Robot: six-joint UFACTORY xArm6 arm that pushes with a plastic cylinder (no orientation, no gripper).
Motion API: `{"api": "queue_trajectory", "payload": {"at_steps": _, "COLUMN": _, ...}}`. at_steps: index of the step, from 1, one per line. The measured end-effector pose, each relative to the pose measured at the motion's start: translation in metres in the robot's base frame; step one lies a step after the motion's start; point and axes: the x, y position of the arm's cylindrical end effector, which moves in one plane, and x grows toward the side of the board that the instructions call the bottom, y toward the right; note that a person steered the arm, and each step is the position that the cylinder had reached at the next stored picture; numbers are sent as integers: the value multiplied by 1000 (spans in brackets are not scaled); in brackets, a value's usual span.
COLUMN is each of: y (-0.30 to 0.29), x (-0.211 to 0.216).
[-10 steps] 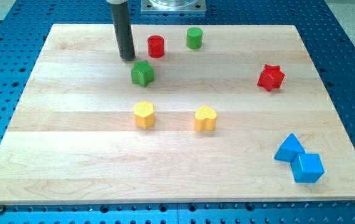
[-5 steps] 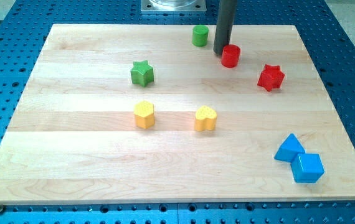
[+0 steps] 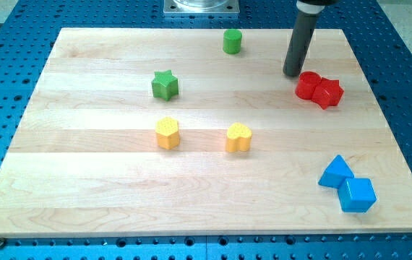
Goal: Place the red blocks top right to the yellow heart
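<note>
The red cylinder [image 3: 307, 85] and the red star [image 3: 328, 92] touch each other at the view's right, well up and to the right of the yellow heart [image 3: 238, 137]. My tip [image 3: 291, 74] is just up and left of the red cylinder, touching or nearly touching it.
A yellow hexagon block [image 3: 167, 133] lies left of the heart. A green star [image 3: 165, 84] is above it. A green cylinder [image 3: 232, 41] stands near the view's top. A blue triangle [image 3: 335, 172] and a blue cube [image 3: 356, 194] lie at the bottom right.
My tip has moved right, pushing the red cylinder from the view's top left across to the red star. The star has shifted slightly right.
</note>
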Motion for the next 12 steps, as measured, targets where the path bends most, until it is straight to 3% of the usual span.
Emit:
{"api": "queue_trajectory", "payload": {"at_steps": 3, "y": 24, "x": 51}}
{"api": "queue_trajectory", "payload": {"at_steps": 6, "y": 78, "x": 41}}
{"api": "queue_trajectory", "payload": {"at_steps": 8, "y": 49, "x": 85}}
{"api": "queue_trajectory", "payload": {"at_steps": 9, "y": 57, "x": 86}}
{"api": "queue_trajectory", "payload": {"at_steps": 10, "y": 77, "x": 45}}
{"api": "queue_trajectory", "payload": {"at_steps": 11, "y": 54, "x": -7}}
{"api": "queue_trajectory", "payload": {"at_steps": 12, "y": 4, "x": 1}}
